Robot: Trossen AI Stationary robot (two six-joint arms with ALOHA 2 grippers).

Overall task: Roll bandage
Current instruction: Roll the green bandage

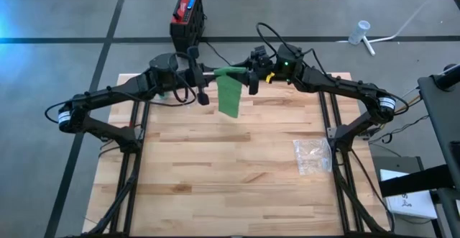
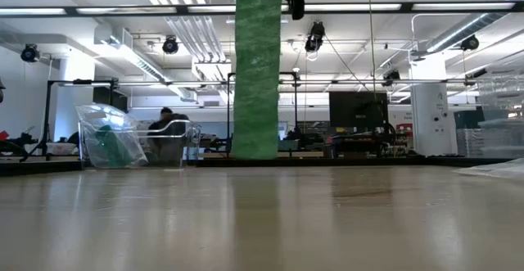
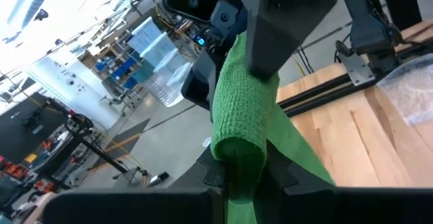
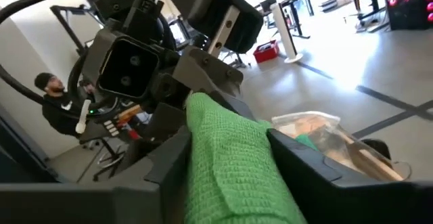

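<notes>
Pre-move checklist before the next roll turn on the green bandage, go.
1. Left gripper shut on the rolled end of the green woven bandage: ok.
2. Right gripper around the bandage's other end: fingers flank it; firm grip cannot tell.
3. Bandage held up off the wooden table: ok, loose tail hangs down between the arms.
4. Tail end clear of the tabletop: ok in the low view.
5. Clear plastic bag apart from the bandage: ok, it lies near the right arm's base.
6. Tail hanging straight, untwisted: ok in the low view.
</notes>
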